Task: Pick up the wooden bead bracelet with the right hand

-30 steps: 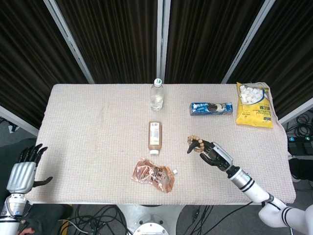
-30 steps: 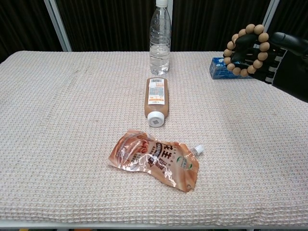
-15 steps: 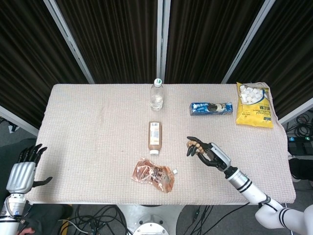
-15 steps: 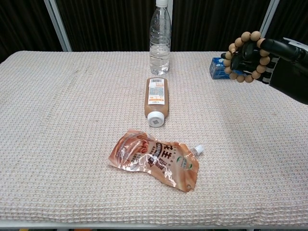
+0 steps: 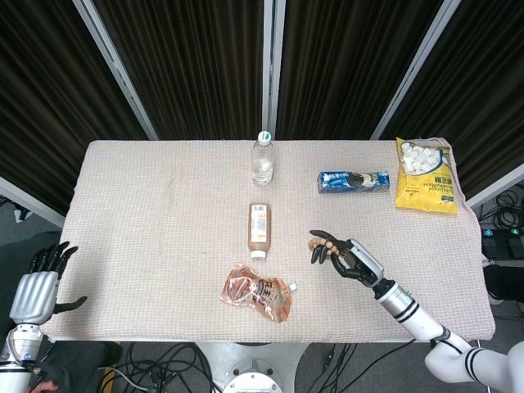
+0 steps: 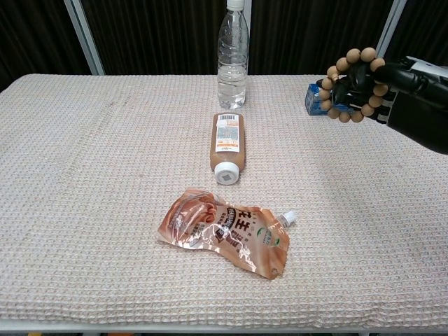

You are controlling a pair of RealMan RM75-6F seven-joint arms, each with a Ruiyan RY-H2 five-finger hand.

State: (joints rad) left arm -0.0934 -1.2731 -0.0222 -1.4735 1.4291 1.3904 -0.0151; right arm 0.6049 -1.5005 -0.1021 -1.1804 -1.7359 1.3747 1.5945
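Wooden beads are showing lower right of centre in the head view, where the bracelet (image 5: 327,243) is hanging on the curled fingers of the right hand (image 5: 350,257). The left hand (image 5: 37,286) is sitting spread and empty at lower left. In the chest view, the hand is gripping the bracelet (image 6: 352,85) at upper right, above the table (image 6: 105,154).

Water bottle (image 5: 261,159) upright; brown bottle (image 5: 259,228) lying; pouch (image 5: 258,292); snack bags (image 5: 426,175).
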